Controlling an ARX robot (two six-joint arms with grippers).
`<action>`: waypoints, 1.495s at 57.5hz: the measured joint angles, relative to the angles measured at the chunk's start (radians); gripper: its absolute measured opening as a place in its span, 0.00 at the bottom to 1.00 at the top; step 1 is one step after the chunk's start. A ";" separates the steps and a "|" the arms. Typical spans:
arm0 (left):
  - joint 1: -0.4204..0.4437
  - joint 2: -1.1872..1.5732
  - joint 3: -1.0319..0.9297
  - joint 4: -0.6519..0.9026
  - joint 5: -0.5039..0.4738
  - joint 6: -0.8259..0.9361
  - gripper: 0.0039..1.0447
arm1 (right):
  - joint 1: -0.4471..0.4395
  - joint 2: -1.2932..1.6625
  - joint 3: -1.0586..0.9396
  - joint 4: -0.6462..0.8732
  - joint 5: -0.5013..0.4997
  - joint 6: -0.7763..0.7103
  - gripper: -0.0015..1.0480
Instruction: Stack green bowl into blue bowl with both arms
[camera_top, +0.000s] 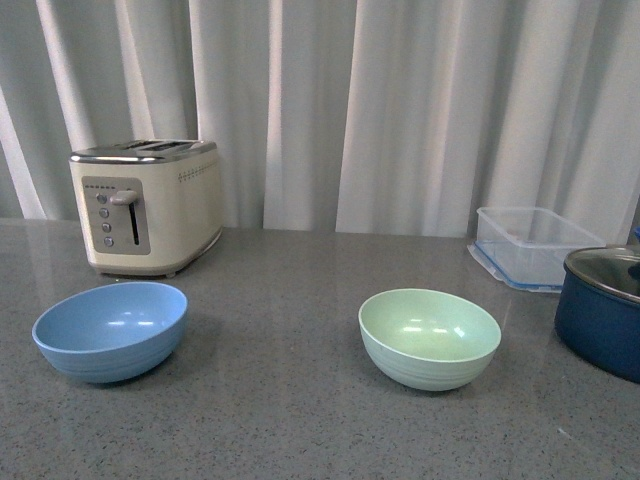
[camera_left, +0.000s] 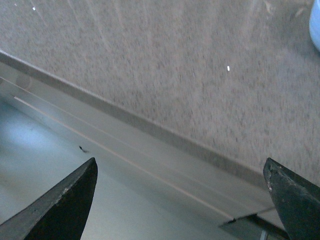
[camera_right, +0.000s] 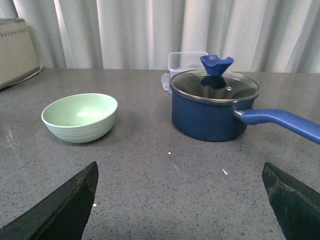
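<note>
Green bowl (camera_top: 430, 338), blue bowl (camera_top: 110, 330) apart | left pincer (camera_left: 180, 165) released at table (camera_left: 210, 90) edge | right pincer (camera_right: 180, 166) released, aimed level

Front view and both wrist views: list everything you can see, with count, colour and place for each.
blue bowl: one, light blue, on the counter at the left, in front of the toaster
green bowl: one, pale mint green, on the counter right of centre, apart from the blue bowl
toaster: one, cream with a silver top, back left
container: one, clear plastic, back right
pot: one, dark blue with a glass lid and a blue knob, far right
counter: one, grey speckled, under everything
curtain: white, pleated, along the back
left fingers: two, black, spread apart, empty, over the counter's edge
right fingers: two, black, spread apart, empty, facing the green bowl and pot
</note>
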 joint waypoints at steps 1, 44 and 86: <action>0.018 0.031 0.016 0.029 0.019 0.000 0.94 | 0.000 0.000 0.000 0.000 0.000 0.000 0.90; -0.078 1.096 0.773 0.237 0.168 -0.103 0.94 | 0.000 0.000 0.000 0.000 0.000 0.000 0.90; -0.129 1.265 0.897 0.138 0.181 -0.269 0.08 | 0.000 0.000 0.000 0.000 0.000 0.000 0.90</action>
